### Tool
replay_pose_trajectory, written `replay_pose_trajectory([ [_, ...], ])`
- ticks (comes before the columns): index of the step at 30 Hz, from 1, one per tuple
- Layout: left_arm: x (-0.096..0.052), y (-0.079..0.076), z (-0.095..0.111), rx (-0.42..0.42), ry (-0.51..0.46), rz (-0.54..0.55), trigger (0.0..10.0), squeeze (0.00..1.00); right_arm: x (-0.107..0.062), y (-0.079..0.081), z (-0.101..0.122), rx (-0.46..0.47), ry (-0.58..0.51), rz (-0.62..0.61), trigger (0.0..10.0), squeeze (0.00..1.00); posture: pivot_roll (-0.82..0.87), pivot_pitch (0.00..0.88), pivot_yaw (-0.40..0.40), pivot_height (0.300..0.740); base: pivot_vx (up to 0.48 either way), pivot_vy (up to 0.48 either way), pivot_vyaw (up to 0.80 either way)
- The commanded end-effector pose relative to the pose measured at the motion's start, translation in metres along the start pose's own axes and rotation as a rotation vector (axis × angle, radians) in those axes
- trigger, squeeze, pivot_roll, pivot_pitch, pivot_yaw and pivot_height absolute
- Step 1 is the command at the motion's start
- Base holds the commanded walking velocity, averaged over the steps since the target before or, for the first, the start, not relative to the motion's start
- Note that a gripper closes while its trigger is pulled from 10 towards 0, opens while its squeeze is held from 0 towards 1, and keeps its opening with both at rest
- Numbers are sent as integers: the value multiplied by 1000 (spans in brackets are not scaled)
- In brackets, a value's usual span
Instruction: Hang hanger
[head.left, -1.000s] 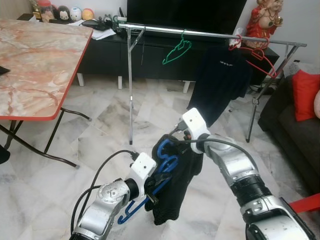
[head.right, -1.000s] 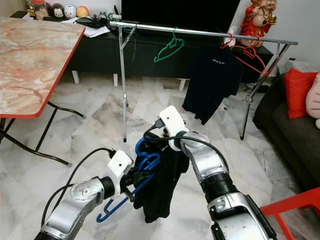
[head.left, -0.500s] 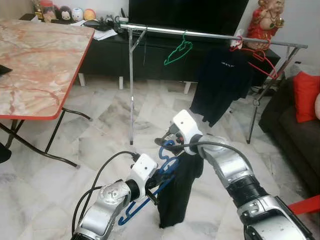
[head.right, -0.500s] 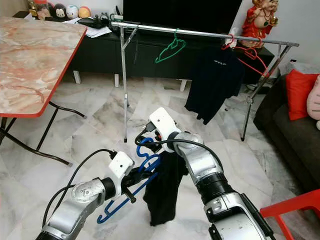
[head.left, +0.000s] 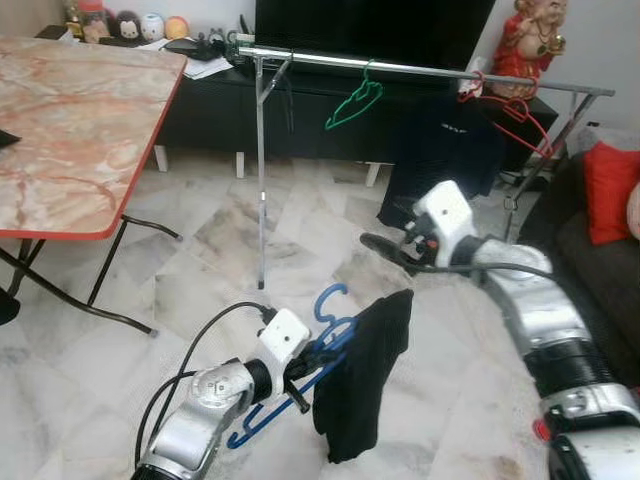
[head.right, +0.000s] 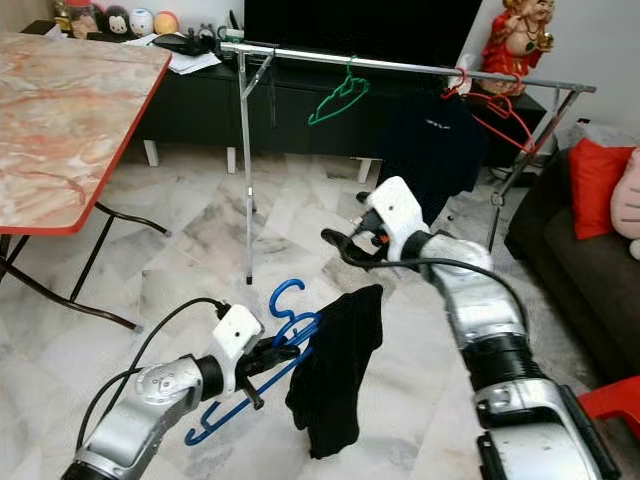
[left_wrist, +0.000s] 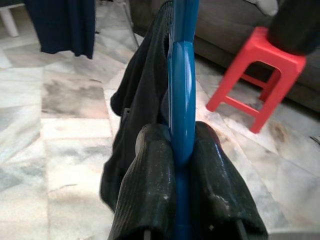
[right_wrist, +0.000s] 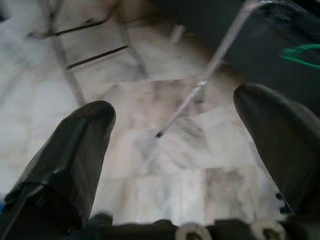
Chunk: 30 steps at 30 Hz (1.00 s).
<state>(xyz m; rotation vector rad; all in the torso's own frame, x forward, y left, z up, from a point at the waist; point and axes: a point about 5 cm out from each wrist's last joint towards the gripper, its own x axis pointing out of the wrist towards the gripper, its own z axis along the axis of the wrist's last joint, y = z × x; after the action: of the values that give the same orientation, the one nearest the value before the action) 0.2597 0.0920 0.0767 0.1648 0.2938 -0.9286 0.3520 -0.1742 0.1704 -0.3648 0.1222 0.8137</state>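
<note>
A blue hanger (head.left: 331, 303) carries a black garment (head.left: 363, 378) draped over it, low above the floor. My left gripper (head.right: 262, 363) is shut on the hanger's lower bar; in the left wrist view the blue bar (left_wrist: 182, 75) runs between the two fingers (left_wrist: 150, 190). My right gripper (head.left: 384, 247) stands open and empty, up and to the right of the hanger, apart from it. Its two fingers (right_wrist: 75, 150) are spread wide over the floor. Behind stands the metal clothes rail (head.left: 420, 69).
On the rail hang a green hanger (head.left: 352, 103), a dark shirt (head.left: 440, 150) and red hangers (head.left: 515, 110). A marble-top table (head.left: 70, 130) stands left, a sofa with a red cushion (head.left: 605, 190) right, and a red stool (head.right: 610, 395) near right.
My right gripper let go of the garment and swung up and to the right. The garment now hangs from the hanger held by my left gripper alone.
</note>
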Motion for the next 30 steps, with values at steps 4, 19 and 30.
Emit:
replay_pose_trajectory([
  [4,-5,-3,11,73,-19,-95,10000,0,-20,5,-21,-79,96,195,10000,0,-18,0,-175,740,0,0,0],
  [19,-15,-15,16,113,35,-313,10000,0,-39,11,-52,-88,238,463,10000,0,-11,0,-178,740,0,0,0],
  [30,-15,-15,16,110,55,-347,10000,0,-41,21,-54,-85,213,613,10000,553,-7,0,-175,740,0,0,0],
])
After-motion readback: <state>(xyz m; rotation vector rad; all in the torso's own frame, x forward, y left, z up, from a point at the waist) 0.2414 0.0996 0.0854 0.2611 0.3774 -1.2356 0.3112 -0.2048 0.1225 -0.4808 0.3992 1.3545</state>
